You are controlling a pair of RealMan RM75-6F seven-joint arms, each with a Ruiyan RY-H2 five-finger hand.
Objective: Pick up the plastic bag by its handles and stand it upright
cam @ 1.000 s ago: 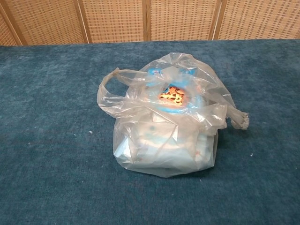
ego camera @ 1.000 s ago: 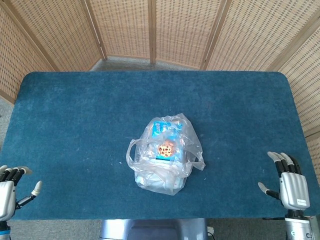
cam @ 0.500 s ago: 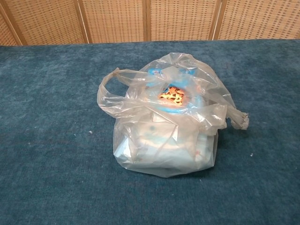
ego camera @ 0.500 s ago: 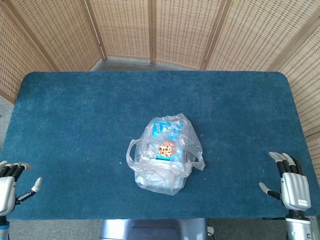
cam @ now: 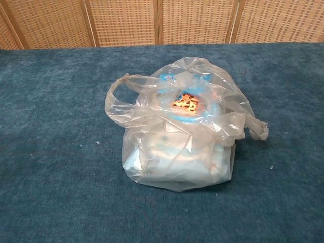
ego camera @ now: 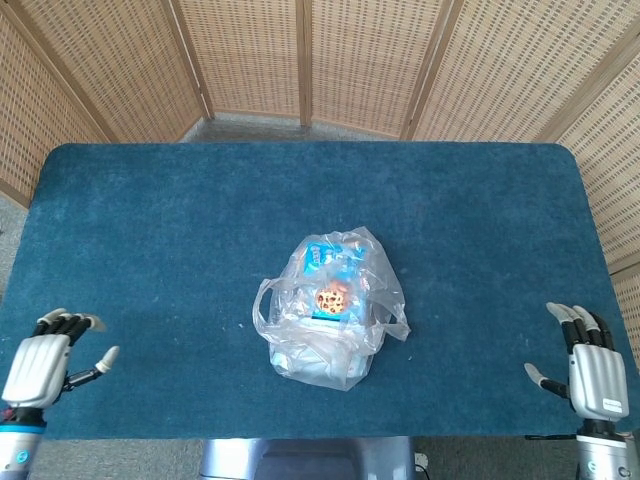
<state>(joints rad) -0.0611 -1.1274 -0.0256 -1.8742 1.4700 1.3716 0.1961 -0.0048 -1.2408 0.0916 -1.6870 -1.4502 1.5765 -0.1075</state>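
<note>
Since a second ago the left hand (ego camera: 40, 368) has come forward from the near left corner onto the table (ego camera: 150, 230), fingers spread and holding nothing; the right hand (ego camera: 590, 368) has drifted slightly right at the near right edge, likewise empty and spread. Both remain well apart from the plastic bag (ego camera: 330, 310), which has not moved: slumped at the table's middle, nearer the front edge, one handle (cam: 117, 93) looping left and the other handle (cam: 256, 129) twisted right. Probably the reach is only beginning. Blue carpet-like cloth covers the table; woven cane screens (ego camera: 300, 60) stand behind.
</note>
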